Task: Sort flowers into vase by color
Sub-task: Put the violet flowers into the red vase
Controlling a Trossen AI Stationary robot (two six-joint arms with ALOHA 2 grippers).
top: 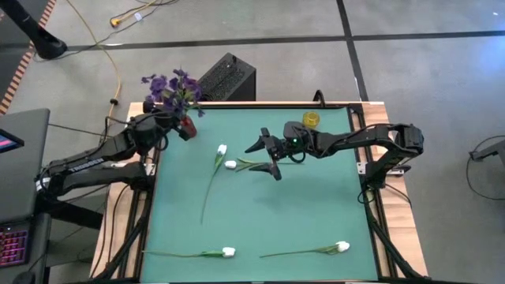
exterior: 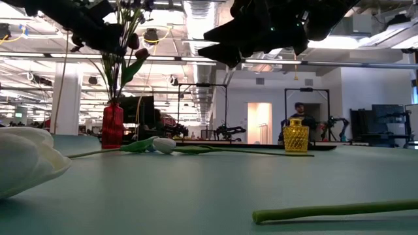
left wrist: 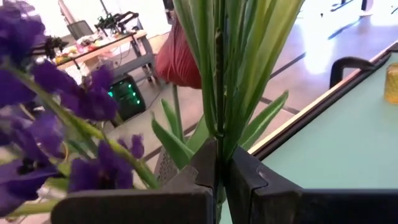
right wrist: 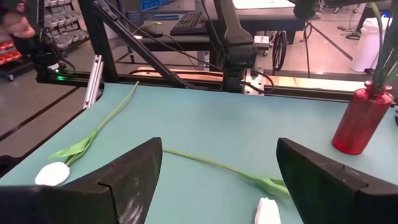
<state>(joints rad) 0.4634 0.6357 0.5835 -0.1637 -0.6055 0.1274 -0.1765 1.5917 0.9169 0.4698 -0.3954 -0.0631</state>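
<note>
While the right gripper [top: 268, 156] hangs above the middle of the green table [top: 316, 213] with its jaws spread wide and nothing between them, two white tulips lie right under and beside it. One white tulip [top: 230, 165] has its head just left of the jaws and its stem running right, passing below the gripper. In the right wrist view only that tulip's head shows, low in the gap between the two dark fingers [right wrist: 134, 171], so my judgement is that the jaws already stand roughly across it and need mostly to come down. The second tulip [top: 222, 150] lies a little further left, with its stem trailing toward the near edge.

Two more white tulips [top: 228, 252] [top: 342, 247] rest along the near edge, well apart from either arm, with their stems pointing left.

At the far left corner the left gripper [top: 175, 118] is clamped on the stems of the purple flowers [top: 173, 85] standing in the red vase [top: 188, 126]. A yellow vase [top: 311, 120] stands at the far edge, just behind the right arm, which is clearly the nearer one for the middle tulips
</note>
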